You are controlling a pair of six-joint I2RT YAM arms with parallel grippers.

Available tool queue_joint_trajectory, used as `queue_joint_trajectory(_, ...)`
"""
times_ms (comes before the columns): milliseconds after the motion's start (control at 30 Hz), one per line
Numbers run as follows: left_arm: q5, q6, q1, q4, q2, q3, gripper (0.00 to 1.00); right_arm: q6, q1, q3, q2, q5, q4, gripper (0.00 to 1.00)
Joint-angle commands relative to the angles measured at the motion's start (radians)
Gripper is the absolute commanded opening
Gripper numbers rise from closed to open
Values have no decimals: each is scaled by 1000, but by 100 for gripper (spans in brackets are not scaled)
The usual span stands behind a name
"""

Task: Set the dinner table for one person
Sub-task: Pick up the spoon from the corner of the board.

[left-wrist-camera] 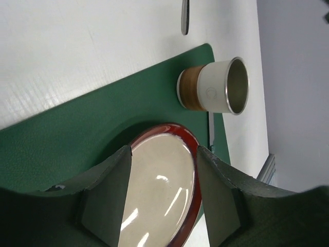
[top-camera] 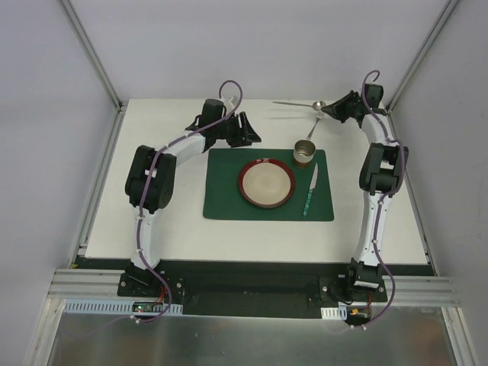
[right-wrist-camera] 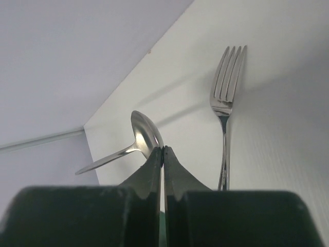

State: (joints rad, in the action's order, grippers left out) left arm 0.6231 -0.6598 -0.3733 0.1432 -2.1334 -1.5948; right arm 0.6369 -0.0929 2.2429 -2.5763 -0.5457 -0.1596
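Right end effector (right-wrist-camera: 163, 150) is closed on the bowl of the spoon (right-wrist-camera: 145, 135) at the far edge of the table (top-camera: 183, 232). The spoon is judged light, stiff, slippery, better gripped mid-handle. Left end effector (left-wrist-camera: 164, 152) is held half open.

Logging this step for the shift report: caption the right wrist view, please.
Right gripper, shut, pinching a spoon by its bowl above the white dinner table, a fork lying beside it.

free: dinner table (top-camera: 252, 238) near strip, left of placemat (top-camera: 221, 200) | blocked: cup (top-camera: 305, 153), fork (right-wrist-camera: 229, 82), spoon (right-wrist-camera: 145, 135) far-right
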Motion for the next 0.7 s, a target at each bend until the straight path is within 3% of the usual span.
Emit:
queue_joint_trajectory(0,-19,52,-4,-16,78,55,52,-48,-50,-28,257,-68,-7,1)
queue_joint_trajectory(233,-33,80,-9,-17,159,131,52,-155,-111,-112,484,-94,-187,1)
queue_joint_trajectory(667,-97,176,11,-96,423,216,52,-276,-182,-1078,1338,-16,-190,1)
